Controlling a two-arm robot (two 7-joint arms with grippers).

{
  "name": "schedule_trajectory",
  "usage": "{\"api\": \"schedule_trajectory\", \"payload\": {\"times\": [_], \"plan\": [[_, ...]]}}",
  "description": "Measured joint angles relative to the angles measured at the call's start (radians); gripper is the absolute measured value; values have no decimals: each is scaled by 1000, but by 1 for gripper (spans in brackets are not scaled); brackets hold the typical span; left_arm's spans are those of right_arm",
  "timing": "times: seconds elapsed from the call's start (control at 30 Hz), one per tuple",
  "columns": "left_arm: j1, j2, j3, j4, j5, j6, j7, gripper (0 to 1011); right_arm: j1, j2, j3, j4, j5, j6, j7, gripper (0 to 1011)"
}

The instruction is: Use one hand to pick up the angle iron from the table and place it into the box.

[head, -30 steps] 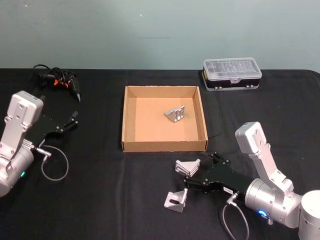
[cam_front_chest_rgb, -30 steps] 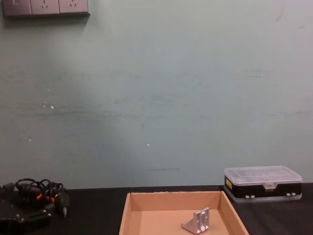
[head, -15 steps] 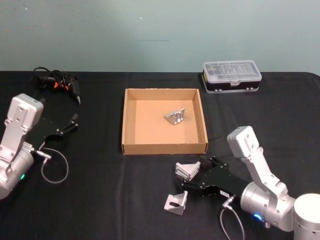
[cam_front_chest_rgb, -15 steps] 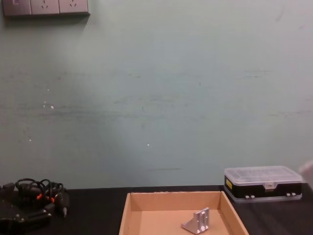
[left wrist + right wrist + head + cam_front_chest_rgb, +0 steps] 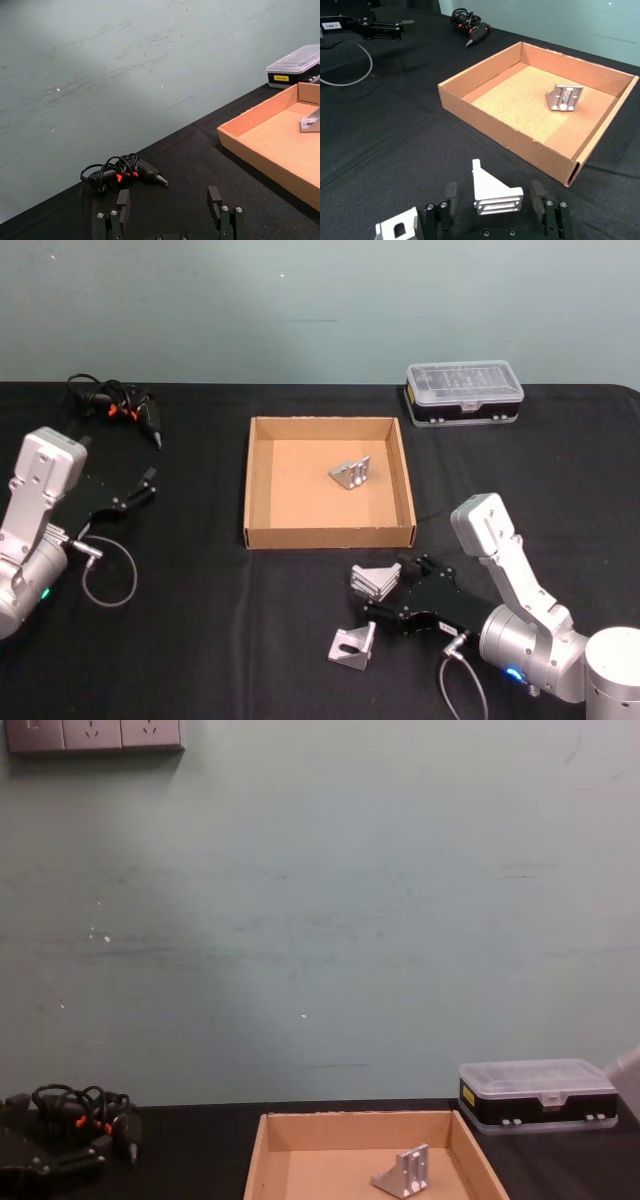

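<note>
**Right gripper lined up on the angle iron, jaws not yet closed**

The black tabletop (image 5: 200, 640) and the cardboard box (image 5: 247, 480) sit exactly where they were a second ago. The box is mid-table, with another angle iron (image 5: 350, 472) lying on its floor.

What has moved is my right arm. Its gripper is low over the near side of the tabletop, just in front of the box's near wall. I take that to mean the approach is done and the grasp is the step in hand.

My left arm is parked over the left side, and the left gripper (image 5: 169, 200) is spread and holding nothing.

The right gripper (image 5: 494, 192) is released, with its jaws standing wide. The angle iron (image 5: 375, 577) I am after rests on the tabletop between them, one flange upright. In the right wrist view there is a gap on each side, so nothing is clamped yet. The box's near wall is close beyond it, so once I have it the carry should be short.

A third angle iron (image 5: 350, 645) lies just beside the gripper on the near side, outside the jaws and clear of the closing path as far as I can judge
</note>
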Motion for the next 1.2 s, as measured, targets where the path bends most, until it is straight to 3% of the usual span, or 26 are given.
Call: {"api": "schedule_trajectory", "payload": {"times": [0.2, 0.27, 0.5, 0.97, 1.2], "plan": [[0, 0, 0, 0, 0, 0, 0, 1011, -1, 0, 1, -1, 1, -1, 0, 812], [0, 0, 0, 0, 0, 0, 0, 1011, -1, 1, 1, -1, 2, -2, 0, 719], [0, 0, 0, 0, 0, 0, 0, 1011, -1, 1, 1, -2, 3, -3, 0, 538], [0, 0, 0, 0, 0, 0, 0, 1011, -2, 1, 2, -2, 4, -4, 0, 538], [0, 0, 0, 0, 0, 0, 0, 1011, -21, 9, 24, -57, 4, -25, 10, 538]]}}
